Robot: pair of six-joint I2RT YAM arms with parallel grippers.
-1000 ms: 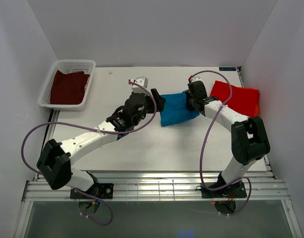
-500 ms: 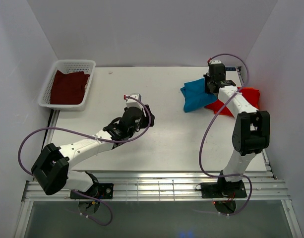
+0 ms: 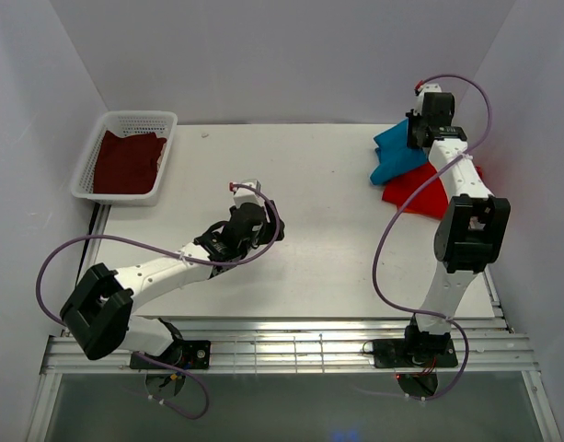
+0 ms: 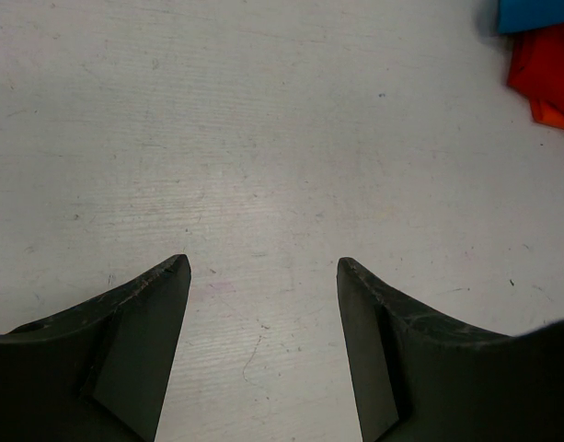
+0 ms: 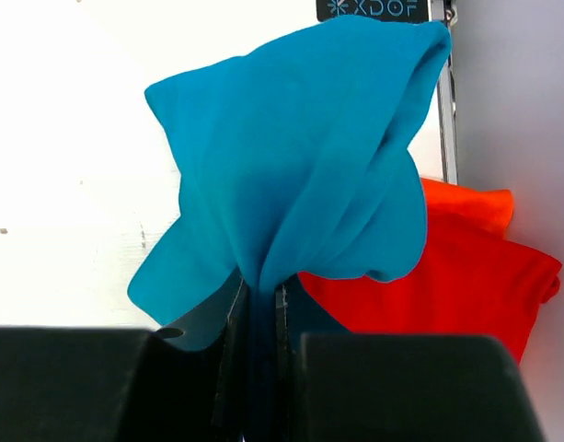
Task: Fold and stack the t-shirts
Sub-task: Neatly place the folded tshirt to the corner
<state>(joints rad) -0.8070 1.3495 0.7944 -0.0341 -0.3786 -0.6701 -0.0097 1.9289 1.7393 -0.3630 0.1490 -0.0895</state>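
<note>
One teal-blue t-shirt point(image 5: 291, 157) is pinched in a bunch by the closed right hand point(image 5: 258, 299), the red-orange t-shirt point(image 5: 447, 276) lying just beyond it, so it should be lowered slowly and laid squarely there, while the left hand point(image 4: 263, 276) is seen wide open, empty.

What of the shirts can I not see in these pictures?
- Top view: the right arm and the blue shirt cover part of the red shirt.
- Right wrist view: the right claw hides the blue shirt's pinched edge.
- Left wrist view: the corner cuts off both shirts.
- Top view: maroon shirt folds too small.
</note>
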